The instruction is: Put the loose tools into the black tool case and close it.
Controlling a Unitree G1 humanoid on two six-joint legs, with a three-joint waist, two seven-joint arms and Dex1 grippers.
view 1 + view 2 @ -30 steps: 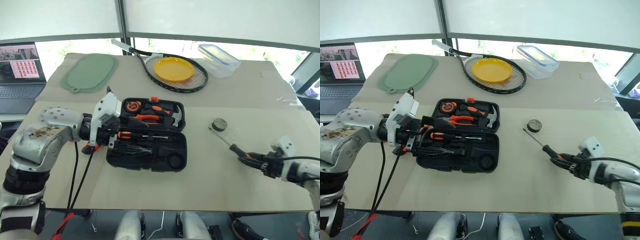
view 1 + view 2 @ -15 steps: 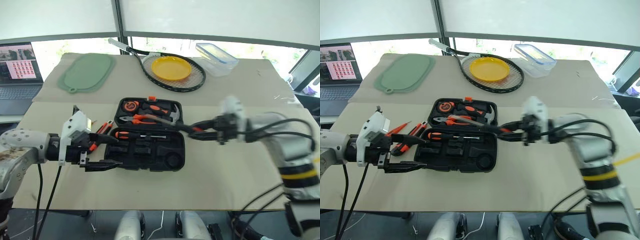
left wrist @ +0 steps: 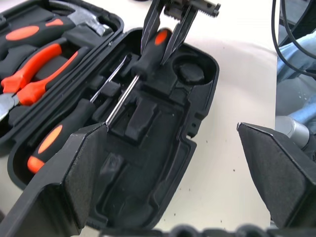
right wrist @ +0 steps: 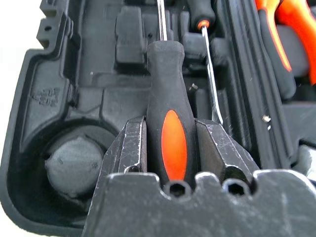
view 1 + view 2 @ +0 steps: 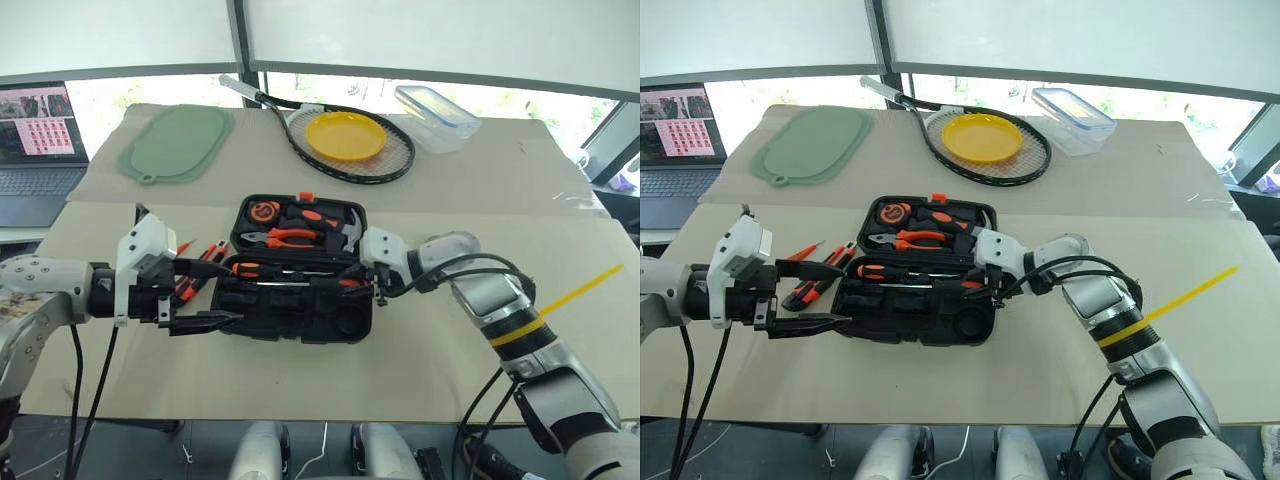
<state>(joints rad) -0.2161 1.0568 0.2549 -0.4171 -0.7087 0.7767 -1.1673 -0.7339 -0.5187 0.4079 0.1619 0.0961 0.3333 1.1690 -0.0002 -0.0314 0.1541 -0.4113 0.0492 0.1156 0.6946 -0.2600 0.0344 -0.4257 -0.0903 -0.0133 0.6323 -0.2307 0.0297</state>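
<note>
Nearest us, the left gripper hangs released, fingers spread wide, just beside the left end of the case. Two loose tools, orange and black, lie on the table between that gripper and the case.

The case lies open. Over its near half, the right gripper is clenched on the handle of a screwdriver, its shaft pointing along the moulded slots. A second screwdriver lies in this half already. The far half holds pliers.

We judge the step in hand to be seating this screwdriver. Next, we must line the shaft up with its slot, lower it, then let go.
</note>
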